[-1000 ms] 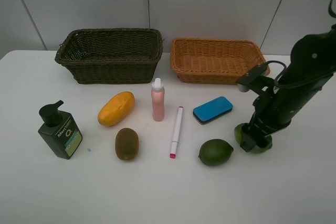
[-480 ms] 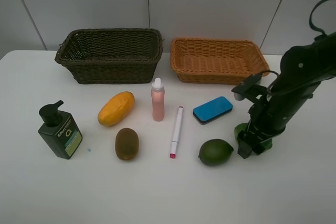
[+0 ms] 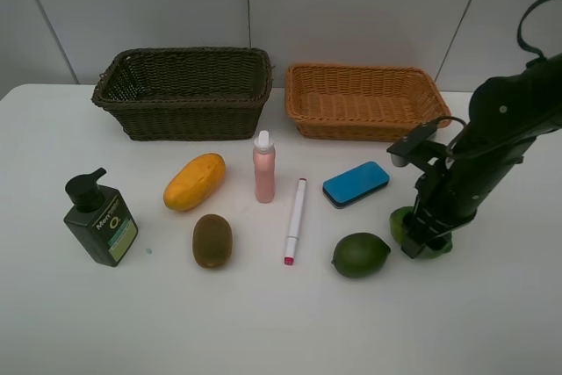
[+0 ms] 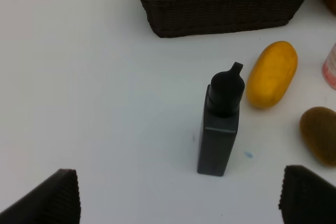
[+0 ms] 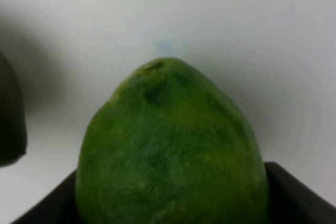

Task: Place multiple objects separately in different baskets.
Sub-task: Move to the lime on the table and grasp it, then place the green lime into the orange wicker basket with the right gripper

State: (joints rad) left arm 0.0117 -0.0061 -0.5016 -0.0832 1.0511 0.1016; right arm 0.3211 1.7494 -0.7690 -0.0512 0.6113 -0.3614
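Table: tool straddles green fruit.

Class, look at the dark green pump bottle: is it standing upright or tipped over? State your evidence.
Upright. The pump bottle stands on its base on the table, black pump head on top.

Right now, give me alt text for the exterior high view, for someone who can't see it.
The right gripper hangs low around a green fruit on the white table, in front of the right end of the orange-tan basket. A dark basket stands to that basket's left, and seven other small items lie on the table in front of them.
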